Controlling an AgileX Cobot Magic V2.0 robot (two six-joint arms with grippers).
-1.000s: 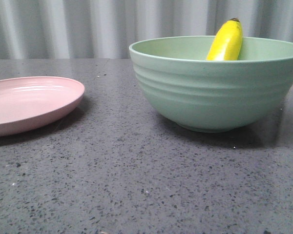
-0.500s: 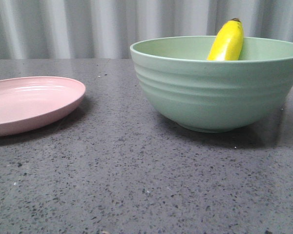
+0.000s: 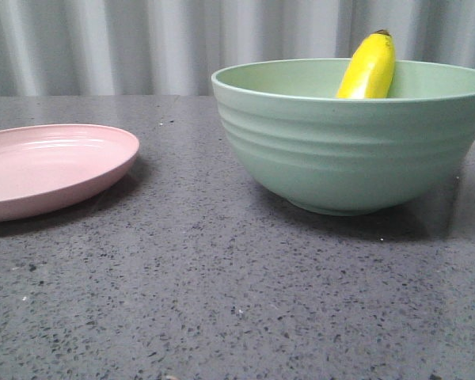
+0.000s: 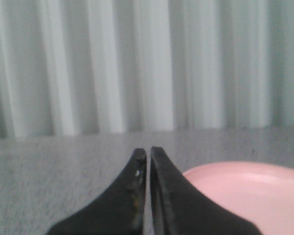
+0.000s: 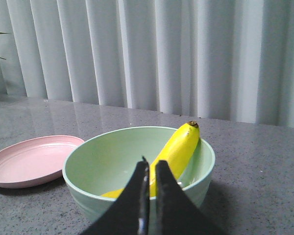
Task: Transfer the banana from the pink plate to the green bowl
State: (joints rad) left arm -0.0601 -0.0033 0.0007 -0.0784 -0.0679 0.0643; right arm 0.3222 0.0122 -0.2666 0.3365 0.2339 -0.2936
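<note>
You are looking at the banana (image 3: 368, 68) leaning inside the green bowl (image 3: 348, 150), its dark tip poking above the rim, while the pink plate (image 3: 47, 166) is sitting bare well apart, and both your left gripper (image 4: 148, 155) and right gripper (image 5: 150, 169) are hanging closed, gripping nothing.

Bright yellow banana (image 3: 369, 68) with a dark tip at upper right of the front view, standing out against the pale mint-green bowl (image 3: 348, 150) and its horizontal ridges. Over at the left edge sits the pale pink plate (image 3: 47, 168), matte and plain, on a dark grey table (image 3: 222, 301) speckled with black and white flecks. Behind it all hangs a pale grey-white curtain (image 3: 142, 47) in vertical folds, and low in each wrist view the left gripper (image 4: 148, 159) and right gripper (image 5: 150, 169) show black.
</note>
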